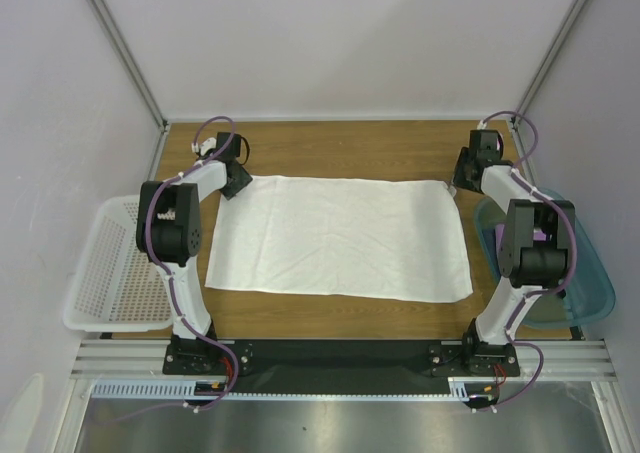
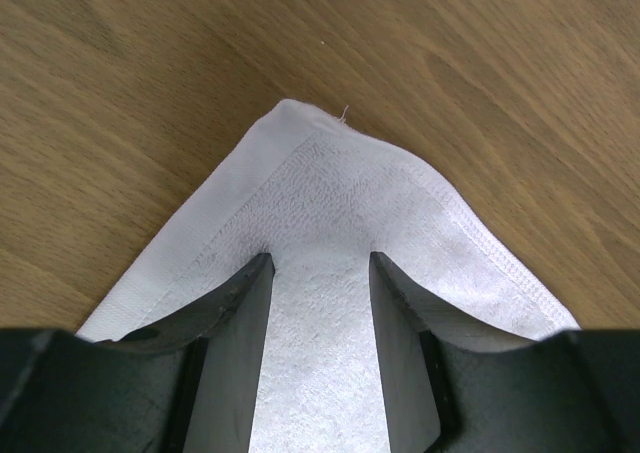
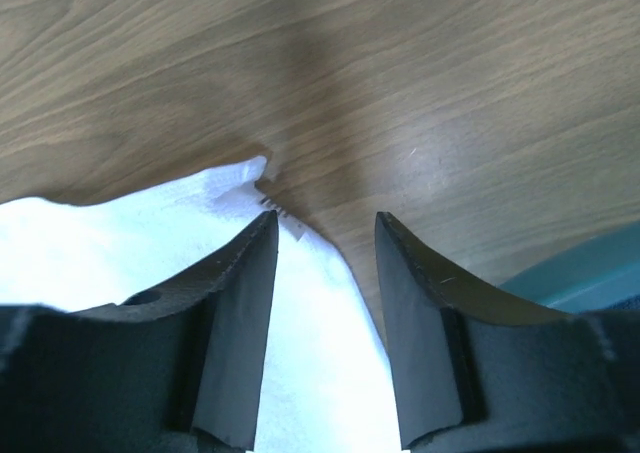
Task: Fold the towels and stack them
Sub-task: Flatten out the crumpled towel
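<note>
White rectangular terry towel (image 1: pixel 340 238) is laid flat, long axis left-right; its far corners are straddled by left gripper (image 2: pixel 320 261) and right gripper (image 3: pixel 326 221), both jaws parted, nothing held.

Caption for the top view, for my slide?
White towel spread flat; left gripper and right gripper open at its far corners.
</note>
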Controlling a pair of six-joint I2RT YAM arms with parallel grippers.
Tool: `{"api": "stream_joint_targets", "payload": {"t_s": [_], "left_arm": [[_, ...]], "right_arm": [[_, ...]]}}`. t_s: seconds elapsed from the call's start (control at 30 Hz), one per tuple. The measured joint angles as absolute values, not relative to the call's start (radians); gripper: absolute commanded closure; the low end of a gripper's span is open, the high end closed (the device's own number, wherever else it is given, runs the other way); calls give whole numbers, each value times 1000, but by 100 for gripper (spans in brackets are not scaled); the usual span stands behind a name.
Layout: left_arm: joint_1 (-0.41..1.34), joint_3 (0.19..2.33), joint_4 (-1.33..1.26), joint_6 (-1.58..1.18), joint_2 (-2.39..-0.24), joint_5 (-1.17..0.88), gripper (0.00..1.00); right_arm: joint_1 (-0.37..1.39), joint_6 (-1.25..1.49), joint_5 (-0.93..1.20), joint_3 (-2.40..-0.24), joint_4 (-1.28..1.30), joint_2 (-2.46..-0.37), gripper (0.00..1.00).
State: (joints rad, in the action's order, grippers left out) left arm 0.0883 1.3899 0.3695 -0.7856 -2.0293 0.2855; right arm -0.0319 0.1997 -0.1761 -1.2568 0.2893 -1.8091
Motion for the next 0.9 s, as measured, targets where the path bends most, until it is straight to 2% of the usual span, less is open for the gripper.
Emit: {"api": "stream_joint_targets", "payload": {"t_s": [0.5, 0.7, 0.9], "left_arm": [[88, 1391, 371, -785, -2029, 288, 50], [86, 1392, 376, -785, -2029, 291, 50], [86, 1394, 379, -785, -2029, 294, 50]], "right_arm": [[-48, 178, -39, -1257, 266, -1884, 58], [-48, 178, -14, -1257, 256, -1884, 50], [-48, 163, 28, -1232, 233, -1860, 50]]}}
